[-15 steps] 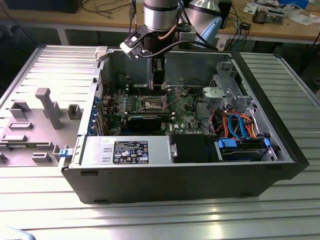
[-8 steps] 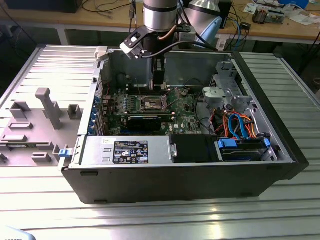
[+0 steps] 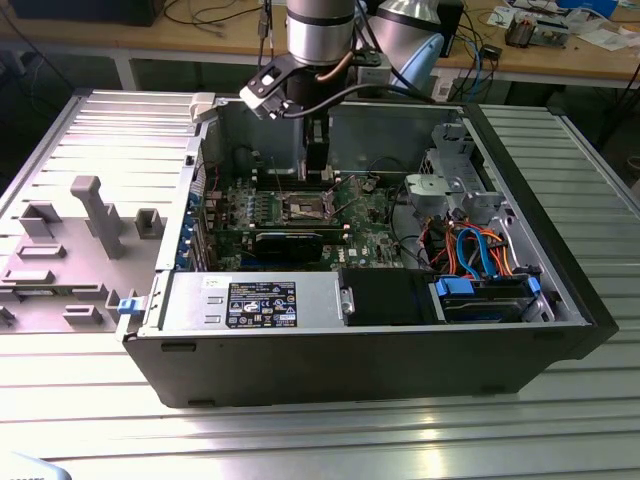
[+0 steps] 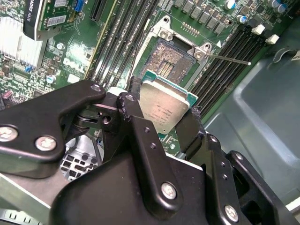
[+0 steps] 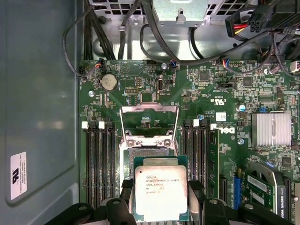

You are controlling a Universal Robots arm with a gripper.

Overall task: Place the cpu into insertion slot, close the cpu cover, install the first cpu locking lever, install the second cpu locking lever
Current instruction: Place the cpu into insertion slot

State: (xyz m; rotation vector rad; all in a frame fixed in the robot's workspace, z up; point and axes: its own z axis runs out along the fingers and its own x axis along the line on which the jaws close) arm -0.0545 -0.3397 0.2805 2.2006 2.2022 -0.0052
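Silvery-grey square cpu chip (image 5: 161, 192) is hovering just over the tan-gold insertion slot (image 4: 171, 56), unseated.
Black end effector (image 4: 164, 115) is clamping it by two edges; thin silver cpu cover frame (image 5: 150, 109) is standing open, no step finished.

You've got the cpu (image 5: 161, 190), a silvery square chip with a green rim, metal side up. The gripper (image 4: 164, 110) clamps it at two opposite edges, and it hangs just short of the insertion slot (image 4: 171, 58). The slot lies open, tan contacts bare. The cpu cover (image 5: 149, 123) stands swung up at one edge of the slot.
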